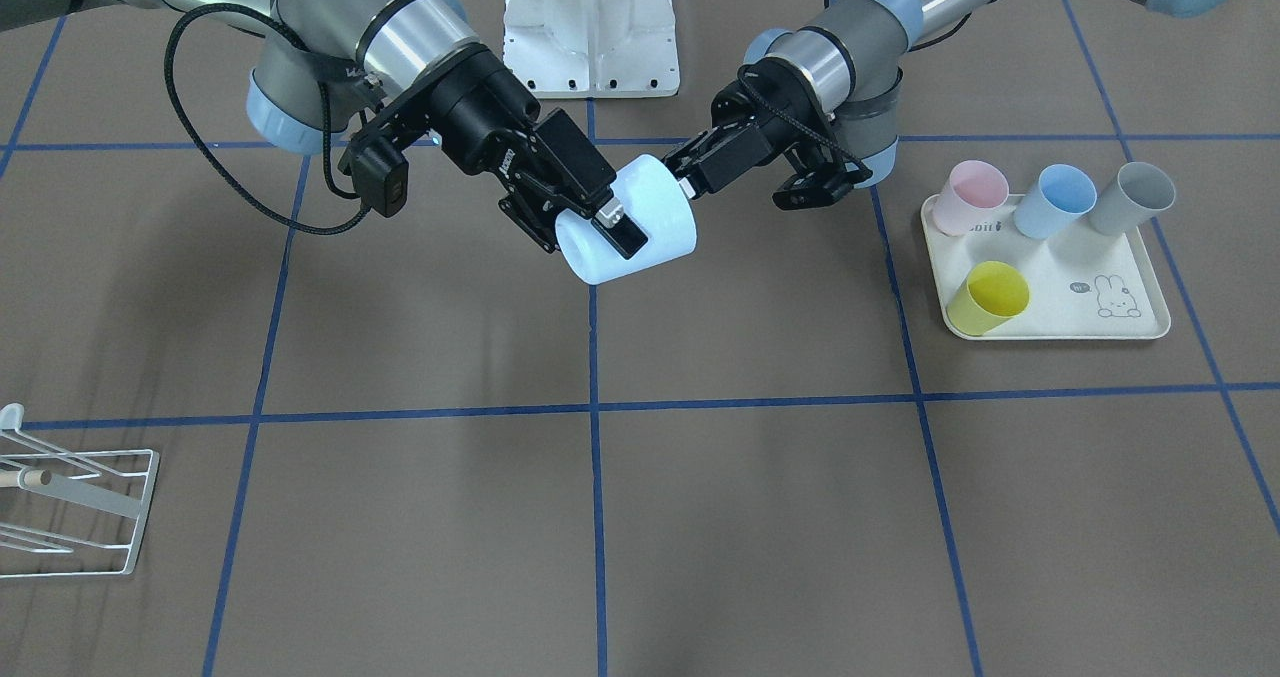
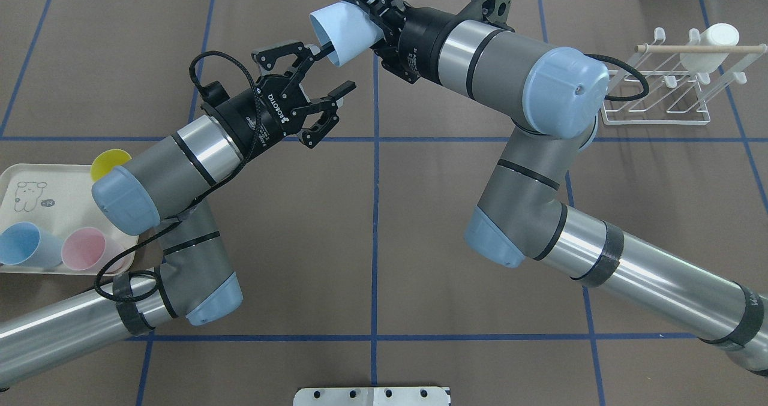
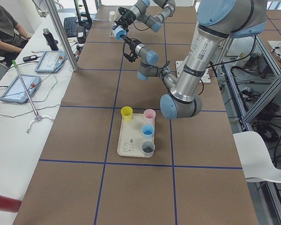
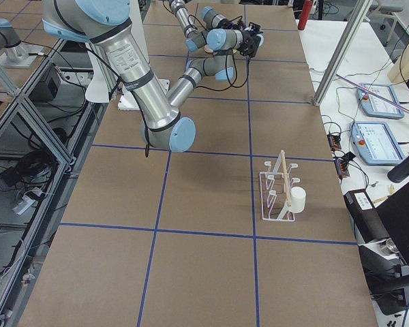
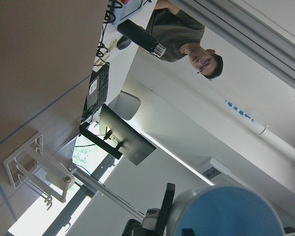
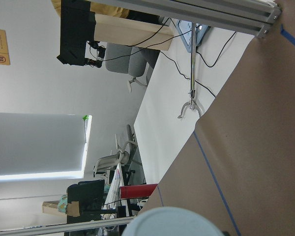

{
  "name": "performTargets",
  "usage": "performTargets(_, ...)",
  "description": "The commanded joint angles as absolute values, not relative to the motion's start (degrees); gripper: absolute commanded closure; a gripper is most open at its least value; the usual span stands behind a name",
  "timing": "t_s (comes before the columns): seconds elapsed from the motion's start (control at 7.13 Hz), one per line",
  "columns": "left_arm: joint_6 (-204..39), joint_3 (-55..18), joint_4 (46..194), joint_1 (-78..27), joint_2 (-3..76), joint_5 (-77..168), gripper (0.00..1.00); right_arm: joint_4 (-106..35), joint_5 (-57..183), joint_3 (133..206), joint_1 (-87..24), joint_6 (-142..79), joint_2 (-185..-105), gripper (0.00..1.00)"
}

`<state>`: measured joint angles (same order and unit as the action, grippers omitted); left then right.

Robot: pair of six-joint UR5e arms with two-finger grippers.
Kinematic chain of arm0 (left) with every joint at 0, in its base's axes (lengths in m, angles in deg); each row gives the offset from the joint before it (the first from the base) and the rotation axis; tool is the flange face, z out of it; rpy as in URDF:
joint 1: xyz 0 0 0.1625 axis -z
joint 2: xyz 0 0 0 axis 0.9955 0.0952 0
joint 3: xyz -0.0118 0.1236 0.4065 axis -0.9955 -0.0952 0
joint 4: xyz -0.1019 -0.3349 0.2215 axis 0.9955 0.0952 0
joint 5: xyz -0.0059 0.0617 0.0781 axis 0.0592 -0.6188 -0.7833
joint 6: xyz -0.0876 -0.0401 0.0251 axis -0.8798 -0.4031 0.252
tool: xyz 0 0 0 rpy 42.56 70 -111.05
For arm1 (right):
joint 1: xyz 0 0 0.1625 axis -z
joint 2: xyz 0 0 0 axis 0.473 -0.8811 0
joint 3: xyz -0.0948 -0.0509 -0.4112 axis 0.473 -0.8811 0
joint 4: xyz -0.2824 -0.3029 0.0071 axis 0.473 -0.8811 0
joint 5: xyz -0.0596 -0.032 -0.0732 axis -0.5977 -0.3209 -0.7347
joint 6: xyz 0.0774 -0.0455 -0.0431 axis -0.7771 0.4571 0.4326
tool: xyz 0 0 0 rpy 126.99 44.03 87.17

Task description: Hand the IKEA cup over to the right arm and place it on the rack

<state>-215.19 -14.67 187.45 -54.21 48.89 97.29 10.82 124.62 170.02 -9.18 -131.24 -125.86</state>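
Note:
A light-blue IKEA cup [image 2: 342, 34] hangs on its side above the far middle of the table, its mouth turned toward my left arm. My right gripper [image 2: 367, 25] is shut on the cup's closed end, and one finger pad [image 1: 618, 232] lies along its wall. My left gripper [image 2: 337, 67] stands open beside the mouth, with one fingertip [image 2: 326, 48] at the rim and the other well clear of the cup. The white wire rack [image 2: 666, 88] with a wooden dowel stands at the far right and has a white cup [image 2: 714, 46] hung on it.
A cream rabbit-print tray [image 1: 1060, 297] sits on my left side with pink, blue, grey and yellow cups [image 1: 990, 297]. A white mount plate [image 1: 590, 27] lies at my base. A person sits at a side desk [image 3: 2, 28] beyond the table.

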Motion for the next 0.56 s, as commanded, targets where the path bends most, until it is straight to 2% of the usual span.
performTargets(0.0, -213.3, -14.9, 187.4, -54.2, 49.0, 97.5, 0.0, 10.8, 124.7, 170.2, -11.4, -131.5, -125.9, 1.0)
performTargets(0.42, -207.8, -15.1, 187.4, -54.0, 49.0, 97.5, 0.0, 10.7, 126.5, 170.1, -20.0, -126.9, -129.6, 1.0)
